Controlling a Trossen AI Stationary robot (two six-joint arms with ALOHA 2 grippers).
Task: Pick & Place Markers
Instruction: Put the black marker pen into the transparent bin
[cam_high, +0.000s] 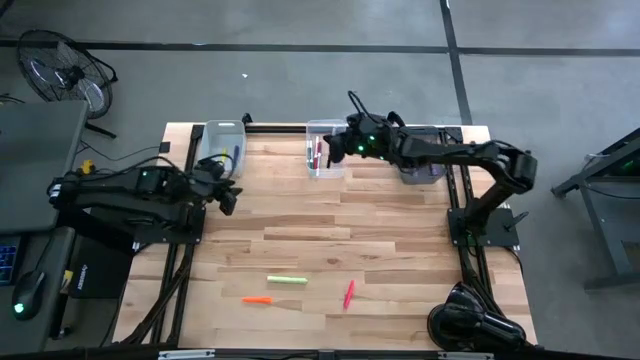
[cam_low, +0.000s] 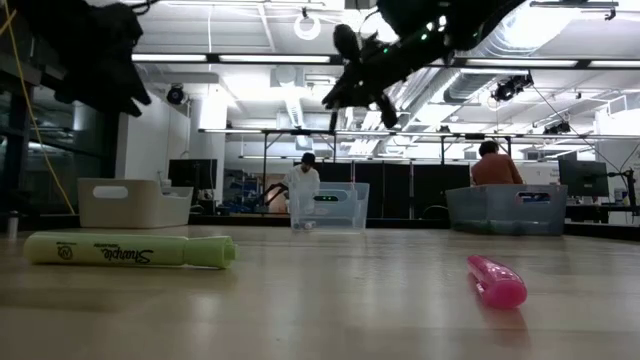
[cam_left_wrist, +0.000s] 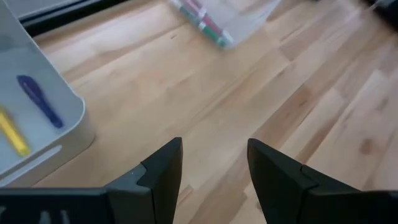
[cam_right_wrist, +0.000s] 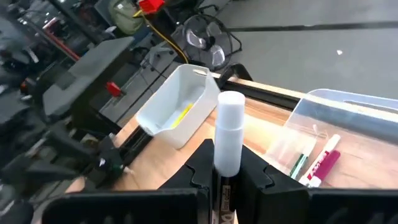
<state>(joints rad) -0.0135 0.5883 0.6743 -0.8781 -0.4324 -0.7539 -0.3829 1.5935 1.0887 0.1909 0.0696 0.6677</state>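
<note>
A: Right gripper (cam_right_wrist: 225, 180)?
B: Hovering above the clear bin (cam_high: 325, 150) at the far middle of the table (cam_high: 400, 230). Fingers (cam_right_wrist: 252, 171) pinching a white-capped marker (cam_right_wrist: 227, 140), cap pointing forward past the fingertips.

A: Left gripper (cam_left_wrist: 214, 171)?
B: Hanging over the left side of the table, just in front of the white bin (cam_high: 222, 148). Fingers (cam_left_wrist: 163, 174) standing spread, holding nothing, only bare wood showing between them.

A: Inside the white bin?
B: Lying on its floor, a purple marker (cam_left_wrist: 38, 101) and a yellow marker (cam_left_wrist: 12, 132), side by side.

A: Inside the clear bin?
B: Lying together along its left wall, several markers (cam_high: 316, 153), red and green among them. Looking through the right wrist camera, a green one (cam_right_wrist: 298, 165) and a red-and-white one (cam_right_wrist: 323, 163) showing.

A: Anything on the far right?
B: Sitting there, a grey bin (cam_high: 425, 165), partly hidden under the right arm. Contents impossible to tell.

A: Still loose on the wood?
B: Lying at the near middle, three apart from each other: a light green marker (cam_high: 287, 280), an orange marker (cam_high: 256, 299) just nearer and left of it, and a red marker (cam_high: 349, 293) to the right, angled. From table height, the green one (cam_low: 130, 250) resting flat on the left, the red one (cam_low: 496, 280) pointing toward the camera on the right.

A: Beyond the table?
B: Standing far back, a person in white (cam_low: 301, 185); sitting at the right, another person in a reddish top (cam_low: 494, 166). On the floor at far left, a fan (cam_high: 62, 70).
</note>
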